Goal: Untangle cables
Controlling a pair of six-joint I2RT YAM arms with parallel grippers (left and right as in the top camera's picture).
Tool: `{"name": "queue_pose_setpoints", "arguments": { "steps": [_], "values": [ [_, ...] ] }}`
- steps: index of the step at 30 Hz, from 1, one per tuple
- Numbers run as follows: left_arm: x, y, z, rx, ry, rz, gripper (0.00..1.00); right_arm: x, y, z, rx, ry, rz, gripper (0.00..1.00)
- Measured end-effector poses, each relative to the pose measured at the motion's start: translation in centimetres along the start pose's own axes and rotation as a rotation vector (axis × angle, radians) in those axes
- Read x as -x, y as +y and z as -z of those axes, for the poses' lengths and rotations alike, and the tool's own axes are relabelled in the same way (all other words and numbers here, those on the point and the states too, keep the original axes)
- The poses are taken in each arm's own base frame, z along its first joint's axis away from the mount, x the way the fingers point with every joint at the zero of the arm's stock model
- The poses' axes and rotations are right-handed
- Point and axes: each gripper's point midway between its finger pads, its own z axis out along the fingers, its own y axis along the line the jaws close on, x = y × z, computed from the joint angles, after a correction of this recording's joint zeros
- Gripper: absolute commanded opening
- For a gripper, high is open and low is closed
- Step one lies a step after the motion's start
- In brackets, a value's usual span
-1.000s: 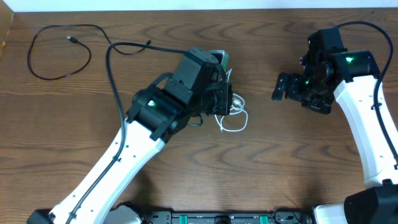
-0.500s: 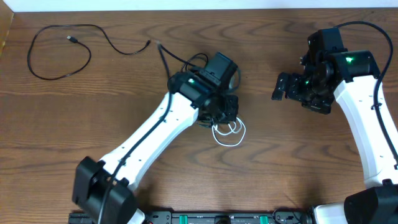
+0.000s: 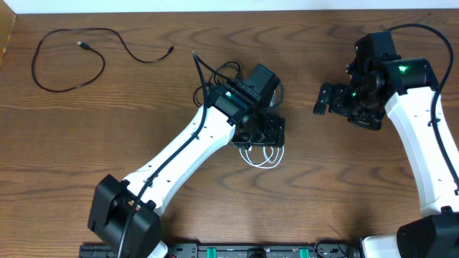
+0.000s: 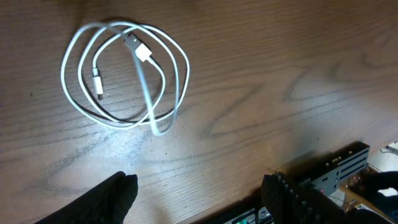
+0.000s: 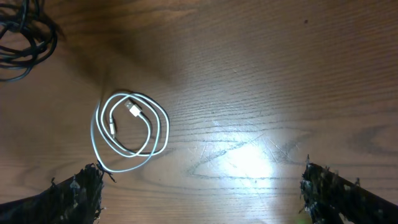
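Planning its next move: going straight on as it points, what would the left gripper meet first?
The left gripper would probably meet bare table, beside the white cable; depth is unclear.

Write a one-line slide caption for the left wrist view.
Coiled white USB cable lies loose on the wooden table, the left tool open and hovering clear of it.

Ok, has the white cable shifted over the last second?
Yes. In the overhead view the white cable lies slightly nearer the table's front edge, while the lone black cable at far left has not moved.
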Motion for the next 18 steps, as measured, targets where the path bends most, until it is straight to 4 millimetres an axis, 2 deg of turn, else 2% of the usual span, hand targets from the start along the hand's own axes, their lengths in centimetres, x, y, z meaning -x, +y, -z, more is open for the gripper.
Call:
{"name": "queue_pose_setpoints", "arguments": {
  "steps": [4,11,15,18],
  "values": [
    [0.9,1.1,0.4,0.017,-0.022,0.029,0.70,0.0,0.0,0.0,0.000,0.000,0.000,0.99],
    [4.0,4.7,1.6,0.084,-0.126,0.134,0.70,0.0,0.0,0.0,0.001,-0.001,0.000,0.99],
    [5.6,5.7,2.1,0.089,-0.183,0.184,0.70,0.1,0.1,0.0,0.002,-0.004,0.001,0.99],
    [6.2,6.0,1.6,0.090,-0.195,0.237,0.70,0.1,0.1,0.0,0.002,-0.004,0.001,0.99]
  ]
}}
